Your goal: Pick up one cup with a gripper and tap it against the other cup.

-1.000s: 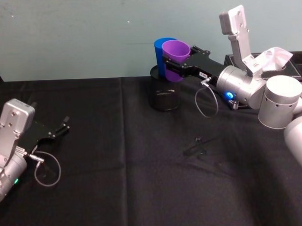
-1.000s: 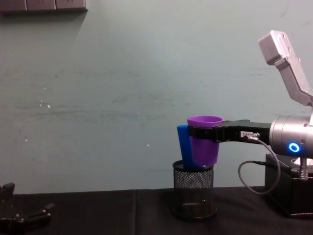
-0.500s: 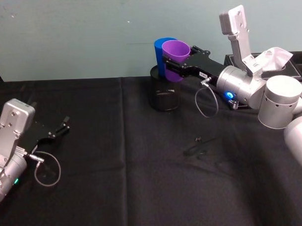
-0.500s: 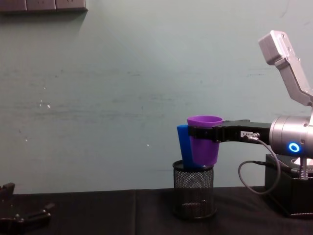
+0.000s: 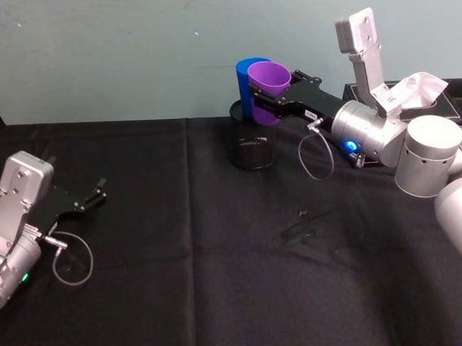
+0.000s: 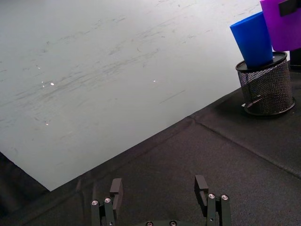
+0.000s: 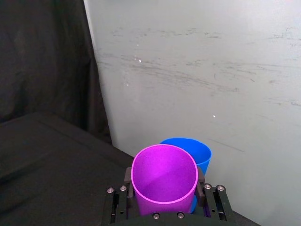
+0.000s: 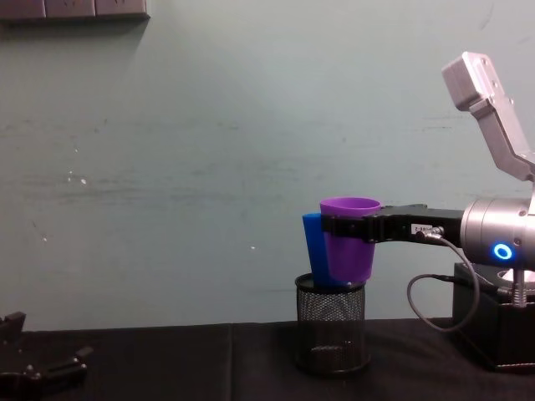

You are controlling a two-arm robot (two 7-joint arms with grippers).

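Nothing moved, R gripper (image 5: 263, 103) clamping purple cup (image 5: 270, 77) beside blue cup (image 5: 244, 83), L gripper (image 6: 159, 186) released

Two cups (image 5: 270, 79) (image 5: 243, 80), one mesh holder (image 5: 251, 153), maybe one box (image 8: 501, 327)

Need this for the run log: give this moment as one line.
right gripper: shut on tapered purple plastic cup, aloft | tapered blue plastic cup: standing in black wire-mesh pen holder | left gripper: open, parked left
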